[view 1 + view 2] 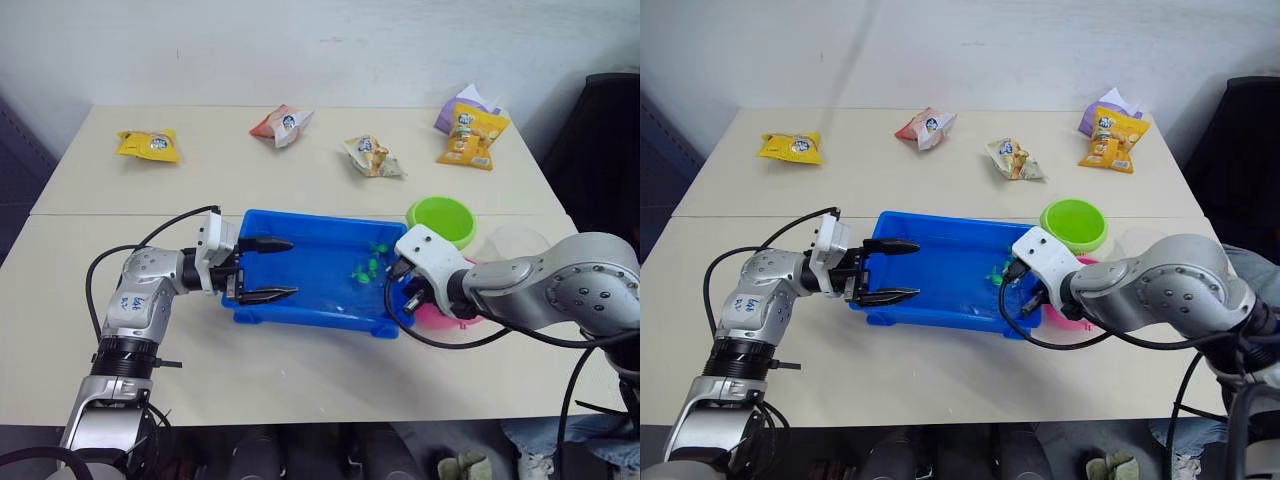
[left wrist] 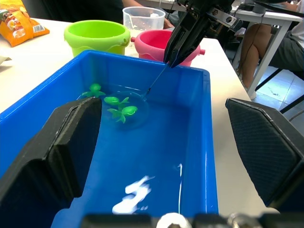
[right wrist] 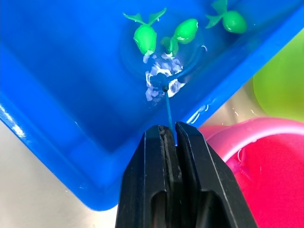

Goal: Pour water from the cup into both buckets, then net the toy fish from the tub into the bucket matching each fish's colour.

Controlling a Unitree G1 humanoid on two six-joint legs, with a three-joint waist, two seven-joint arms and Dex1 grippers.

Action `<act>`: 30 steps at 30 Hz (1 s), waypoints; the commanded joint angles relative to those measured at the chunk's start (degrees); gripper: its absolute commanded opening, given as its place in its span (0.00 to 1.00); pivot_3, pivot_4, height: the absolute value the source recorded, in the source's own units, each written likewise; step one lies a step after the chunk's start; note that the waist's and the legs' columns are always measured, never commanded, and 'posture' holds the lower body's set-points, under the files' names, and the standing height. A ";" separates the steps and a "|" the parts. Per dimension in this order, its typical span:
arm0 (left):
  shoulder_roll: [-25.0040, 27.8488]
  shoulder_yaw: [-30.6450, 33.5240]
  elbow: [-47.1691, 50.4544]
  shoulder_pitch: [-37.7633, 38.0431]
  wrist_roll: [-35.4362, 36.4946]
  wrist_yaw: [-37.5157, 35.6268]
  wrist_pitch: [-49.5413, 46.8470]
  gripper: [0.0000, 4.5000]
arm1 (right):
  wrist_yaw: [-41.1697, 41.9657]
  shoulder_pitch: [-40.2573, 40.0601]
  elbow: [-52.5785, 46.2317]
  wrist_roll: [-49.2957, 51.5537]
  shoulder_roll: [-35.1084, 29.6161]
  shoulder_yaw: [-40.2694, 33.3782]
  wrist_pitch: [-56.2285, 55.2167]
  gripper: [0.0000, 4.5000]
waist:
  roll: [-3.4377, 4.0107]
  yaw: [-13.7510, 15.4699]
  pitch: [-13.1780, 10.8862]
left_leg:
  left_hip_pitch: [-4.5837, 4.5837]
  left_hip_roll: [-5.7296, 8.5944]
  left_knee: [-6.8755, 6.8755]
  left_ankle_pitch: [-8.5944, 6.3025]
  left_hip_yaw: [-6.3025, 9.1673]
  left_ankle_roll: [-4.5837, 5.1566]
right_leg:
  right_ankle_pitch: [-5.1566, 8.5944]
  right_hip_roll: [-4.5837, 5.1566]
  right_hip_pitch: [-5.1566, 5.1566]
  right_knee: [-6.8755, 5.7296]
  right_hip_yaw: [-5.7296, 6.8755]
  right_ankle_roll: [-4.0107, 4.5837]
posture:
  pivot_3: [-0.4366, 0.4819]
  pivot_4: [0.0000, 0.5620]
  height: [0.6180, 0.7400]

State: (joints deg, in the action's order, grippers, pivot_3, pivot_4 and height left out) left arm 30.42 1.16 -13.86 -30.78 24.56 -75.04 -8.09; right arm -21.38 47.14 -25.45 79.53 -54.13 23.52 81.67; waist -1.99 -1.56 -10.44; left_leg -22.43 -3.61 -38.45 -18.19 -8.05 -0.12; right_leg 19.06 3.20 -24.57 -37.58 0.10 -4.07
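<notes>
The blue tub [image 1: 300, 312] holds water and three green toy fish [image 3: 145, 37]. My right gripper [image 3: 171, 130] is shut on the thin handle of the net [image 3: 164, 87], whose hoop sits in the water around two of the fish at the tub's right end. The gripper hangs over the tub's right front corner. Just behind that arm stands the pink bucket [image 2: 159, 43], with the lime green bucket [image 1: 442, 218] beyond it and the clear cup [image 1: 515, 243] to the right. At the tub's left end my left gripper [image 1: 285, 269] is open, its fingers [image 1: 265, 244] pointing in over the water.
Several snack packets lie along the back of the table: yellow [image 1: 150, 145], red and white [image 1: 282, 124], pale [image 1: 372, 156], orange [image 1: 470, 135]. A black chair [image 1: 600, 140] stands at the right. A seated person's leg [image 2: 280, 42] is beyond the table's right end.
</notes>
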 commanded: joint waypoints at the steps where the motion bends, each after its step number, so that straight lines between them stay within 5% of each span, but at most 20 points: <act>1: 0.43 0.73 1.58 -0.01 0.57 0.22 0.56 1.00 | 5.99 0.20 -2.46 -5.20 1.15 -1.88 0.73 0.00 | 0.00 -0.05 0.00 | 0.00 0.00 0.00 0.00 -0.01 0.00 | 0.00 0.00 -0.01 -0.02 -0.01 0.00 | 0.48 0.27 0.99; 14: 0.73 0.66 1.48 -0.14 0.57 -0.05 0.35 1.00 | 27.56 -3.54 -7.21 -21.73 -1.23 -2.71 -2.94 0.00 | 0.01 -0.09 0.00 | 0.01 0.02 0.00 0.00 -0.03 0.00 | 0.00 -0.02 -0.03 -0.05 0.00 0.00 | 0.48 0.27 0.99; 30: 1.38 0.97 0.98 -0.63 0.43 -0.43 0.60 1.00 | 35.33 -5.21 -4.55 -37.11 1.43 -4.93 -3.22 0.00 | 0.01 0.06 0.00 | 0.01 0.03 -0.20 0.00 -0.04 0.00 | 0.00 -0.01 -0.01 -0.18 0.01 0.00 | 0.48 0.27 0.99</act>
State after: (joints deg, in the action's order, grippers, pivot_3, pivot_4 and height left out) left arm 30.94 1.17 -13.93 -30.85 24.55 -75.16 -8.07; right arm 13.23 41.77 -29.39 44.53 -52.90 18.71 79.16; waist -1.99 -1.49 -10.44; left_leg -22.42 -3.58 -38.67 -18.19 -8.09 -0.11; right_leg 19.06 3.19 -24.59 -37.76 0.11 -4.07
